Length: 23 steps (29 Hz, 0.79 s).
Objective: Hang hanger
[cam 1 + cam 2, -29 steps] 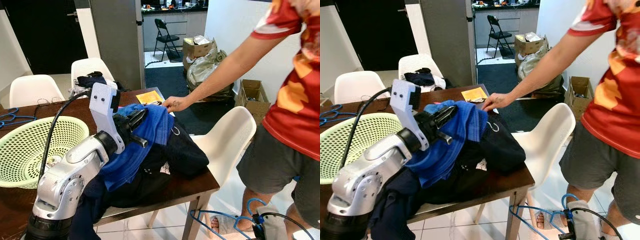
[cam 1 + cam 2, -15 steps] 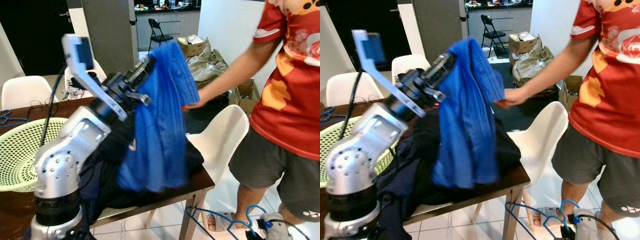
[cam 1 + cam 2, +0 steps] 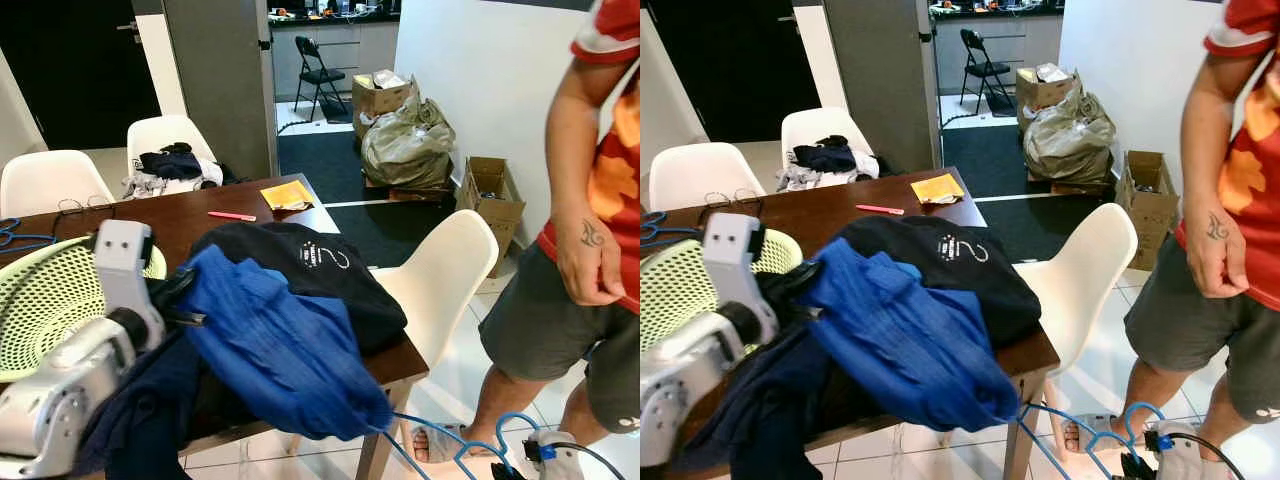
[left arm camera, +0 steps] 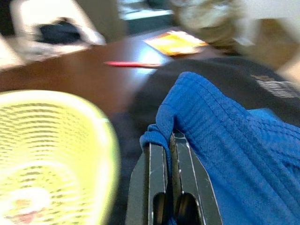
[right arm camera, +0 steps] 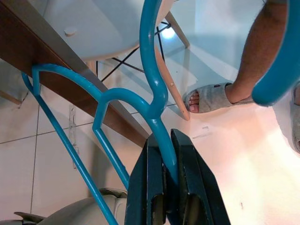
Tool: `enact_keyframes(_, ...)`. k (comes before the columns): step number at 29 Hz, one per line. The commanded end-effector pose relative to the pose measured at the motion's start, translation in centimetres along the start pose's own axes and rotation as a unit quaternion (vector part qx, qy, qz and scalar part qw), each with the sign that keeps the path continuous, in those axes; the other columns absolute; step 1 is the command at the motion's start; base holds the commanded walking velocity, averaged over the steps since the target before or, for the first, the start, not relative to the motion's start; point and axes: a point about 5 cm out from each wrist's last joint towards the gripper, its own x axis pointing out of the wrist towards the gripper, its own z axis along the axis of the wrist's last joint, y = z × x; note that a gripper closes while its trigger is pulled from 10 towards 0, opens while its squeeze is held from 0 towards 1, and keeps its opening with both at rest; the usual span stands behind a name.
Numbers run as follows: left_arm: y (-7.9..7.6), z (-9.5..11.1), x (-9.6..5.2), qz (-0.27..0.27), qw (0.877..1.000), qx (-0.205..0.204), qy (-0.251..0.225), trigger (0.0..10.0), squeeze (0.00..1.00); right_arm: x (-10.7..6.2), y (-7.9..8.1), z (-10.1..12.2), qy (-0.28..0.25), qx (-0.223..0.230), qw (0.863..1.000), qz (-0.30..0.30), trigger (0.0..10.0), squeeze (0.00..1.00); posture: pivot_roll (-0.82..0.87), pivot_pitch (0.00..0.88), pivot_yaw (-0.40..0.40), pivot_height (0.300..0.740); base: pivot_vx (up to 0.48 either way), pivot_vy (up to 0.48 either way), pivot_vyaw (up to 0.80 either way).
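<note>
Left wrist view: left claw (image 4: 169,140) clamped on blue shirt (image 3: 280,350); right wrist view: right claw (image 5: 165,161) clamped on hanger (image 5: 154,89) low beside tabletop (image 3: 250,205). Risk: shirt slipping, hanger snagging chair (image 3: 445,275).

We see a ribbed blue garment (image 3: 280,350), a black sweatshirt (image 3: 320,275) with white print, a lime-green basket (image 3: 45,300), and a teal hanger (image 5: 140,117).

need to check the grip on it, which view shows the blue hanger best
The right wrist view: the right claw is shut on the blue hanger just below its hook, the frame sharp against the floor. The two eye views show part of it low beside the table.
</note>
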Motion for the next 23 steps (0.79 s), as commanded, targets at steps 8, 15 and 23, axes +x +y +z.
enact_keyframes(8,2.8,-1.4,0.4,0.128,0.990,0.046,0.035,0.0,0.00,0.6,0.0,2.4,-0.063,0.025,0.998,-0.003,10.0,0.00,-0.02,0.000,-0.003,0.740,0.000,0.000,0.00)
enact_keyframes(15,-1.0,-3.0,0.9,0.034,0.996,0.052,0.059,0.0,0.20,0.5,0.0,2.3,-0.063,0.025,0.998,-0.002,10.0,0.00,-0.03,0.002,-0.001,0.740,0.000,0.000,0.00)
enact_keyframes(23,-2.7,-3.5,0.9,-0.037,0.993,0.078,0.079,6.0,1.00,0.4,0.1,2.3,-0.063,0.027,0.998,0.000,10.0,0.00,-0.02,0.005,0.000,0.740,0.000,0.000,0.00)
